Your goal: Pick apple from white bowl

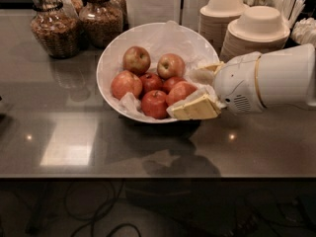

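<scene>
No readable text anywhere; gripper (190, 91) at right rim of white bowl (105, 63).

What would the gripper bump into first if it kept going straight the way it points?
The gripper, at the bowl's right rim, points left. It would likely meet the nearest apple first, though depth is unclear.

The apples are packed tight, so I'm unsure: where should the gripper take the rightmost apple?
Grip the rightmost apple across its front and back sides, coming from the right over the bowl rim: other apples crowd its left. The gripper sits there, open, one finger each side.
</scene>
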{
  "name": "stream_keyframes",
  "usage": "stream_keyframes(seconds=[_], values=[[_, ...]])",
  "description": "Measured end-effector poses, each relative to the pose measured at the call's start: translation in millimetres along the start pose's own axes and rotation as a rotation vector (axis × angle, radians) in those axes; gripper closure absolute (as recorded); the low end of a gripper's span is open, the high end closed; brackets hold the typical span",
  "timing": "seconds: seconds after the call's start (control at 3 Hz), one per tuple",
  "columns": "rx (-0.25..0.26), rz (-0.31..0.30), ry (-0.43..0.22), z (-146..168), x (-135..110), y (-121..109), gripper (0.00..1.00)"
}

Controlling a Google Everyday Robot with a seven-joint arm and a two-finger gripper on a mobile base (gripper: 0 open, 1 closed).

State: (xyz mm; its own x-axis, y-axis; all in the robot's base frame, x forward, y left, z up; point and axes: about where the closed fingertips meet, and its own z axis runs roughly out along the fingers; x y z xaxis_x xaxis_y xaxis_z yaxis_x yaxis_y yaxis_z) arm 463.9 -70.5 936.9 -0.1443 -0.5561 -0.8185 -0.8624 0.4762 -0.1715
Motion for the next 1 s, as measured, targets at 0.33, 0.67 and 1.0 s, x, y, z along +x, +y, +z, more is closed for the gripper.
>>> stream_keyframes(seconds=[0.33, 0.67, 1.0], values=[[0.013, 0.007, 0.019, 4.3, 5.4, -9.4, 0.34], [0.021, 0.019, 0.035, 12.1, 12.6, -19.4, 0.33], [0.029, 0.035, 0.054, 20.0, 21.2, -28.2, 0.32]])
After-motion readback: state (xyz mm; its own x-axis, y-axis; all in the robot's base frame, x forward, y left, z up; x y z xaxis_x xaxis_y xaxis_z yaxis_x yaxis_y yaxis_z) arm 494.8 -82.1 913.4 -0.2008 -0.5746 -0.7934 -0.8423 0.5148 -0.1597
